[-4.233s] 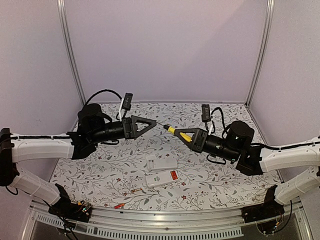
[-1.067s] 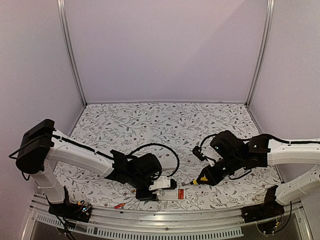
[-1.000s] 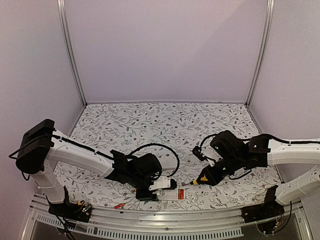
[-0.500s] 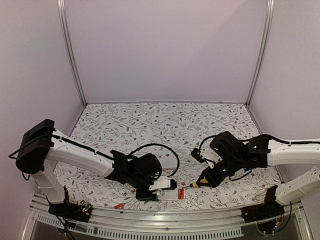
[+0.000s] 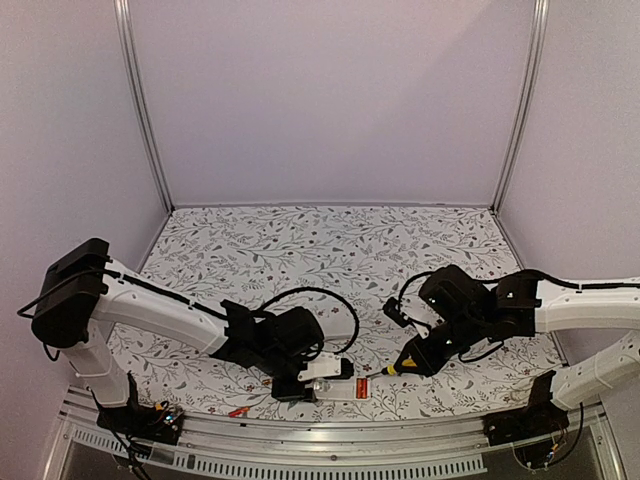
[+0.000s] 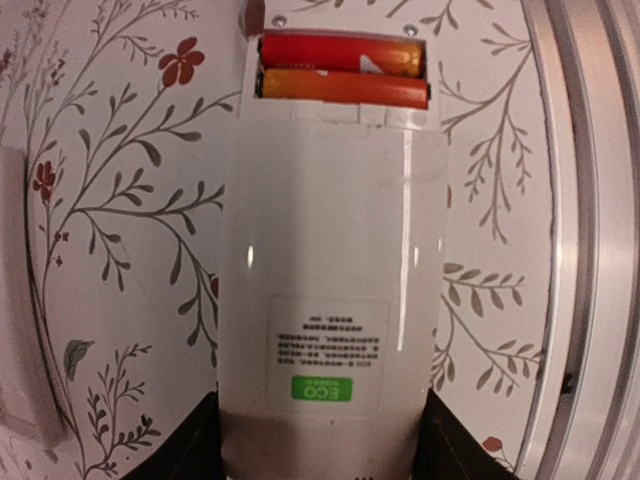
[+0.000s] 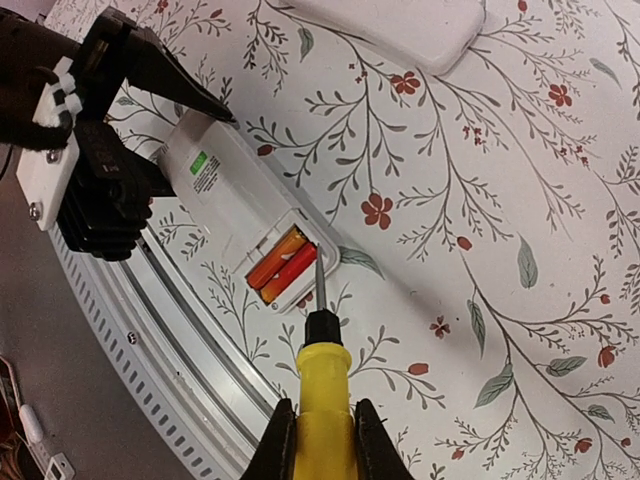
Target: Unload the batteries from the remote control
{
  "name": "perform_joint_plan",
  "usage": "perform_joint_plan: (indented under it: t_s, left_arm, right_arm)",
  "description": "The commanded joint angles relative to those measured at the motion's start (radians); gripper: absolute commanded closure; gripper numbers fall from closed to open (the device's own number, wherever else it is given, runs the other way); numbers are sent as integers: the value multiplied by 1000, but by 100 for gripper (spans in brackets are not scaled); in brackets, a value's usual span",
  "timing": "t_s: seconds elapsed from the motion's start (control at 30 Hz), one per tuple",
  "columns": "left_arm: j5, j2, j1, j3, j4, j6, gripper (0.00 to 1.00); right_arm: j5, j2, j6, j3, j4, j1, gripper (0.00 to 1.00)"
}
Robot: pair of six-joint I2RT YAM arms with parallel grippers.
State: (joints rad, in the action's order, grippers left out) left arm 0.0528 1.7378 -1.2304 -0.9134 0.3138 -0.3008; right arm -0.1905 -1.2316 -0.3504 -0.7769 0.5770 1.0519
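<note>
The white remote control (image 6: 330,300) lies back-up near the table's front edge, also seen in the top view (image 5: 340,387). Its open bay holds two red-orange batteries (image 6: 345,72) side by side, also in the right wrist view (image 7: 285,265). My left gripper (image 6: 320,462) is shut on the remote's label end, one finger (image 6: 190,450) on each side. My right gripper (image 7: 322,440) is shut on a yellow-handled screwdriver (image 7: 322,395). Its metal tip sits at the bay's edge, right by the batteries. In the top view the right gripper (image 5: 415,355) is just right of the remote.
The loose white battery cover (image 7: 400,25) lies on the floral cloth beyond the remote. The metal front rail (image 7: 150,330) runs close along the remote. A small red-orange piece (image 5: 238,410) lies by the rail at the left. The left arm's cable (image 5: 310,295) loops above the remote.
Both arms came down from the back; the left gripper took hold of the remote. In the last second the right gripper held the screwdriver almost still, by the battery bay.
</note>
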Motion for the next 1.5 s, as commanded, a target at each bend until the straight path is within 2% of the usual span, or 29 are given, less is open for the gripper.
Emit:
perform_joint_plan:
  t_s: [0.0, 0.63, 1.0, 1.17, 1.47]
  left_arm:
    - [-24, 28, -23, 25, 50, -15, 72]
    - [-34, 28, -23, 26, 49, -17, 73]
    - [-49, 36, -24, 24, 49, -16, 74]
    - [-65, 38, -23, 23, 49, -15, 74]
    - [-192, 38, -17, 18, 31, 6, 74]
  right_arm:
    - [24, 8, 2, -10, 10, 10, 100]
    - [-10, -67, 14, -16, 13, 40, 100]
    - [-155, -127, -54, 5, -125, 38, 100]
    - [-203, -127, -84, 8, -124, 9, 100]
    - [-30, -30, -118, -105, -2, -7, 100]
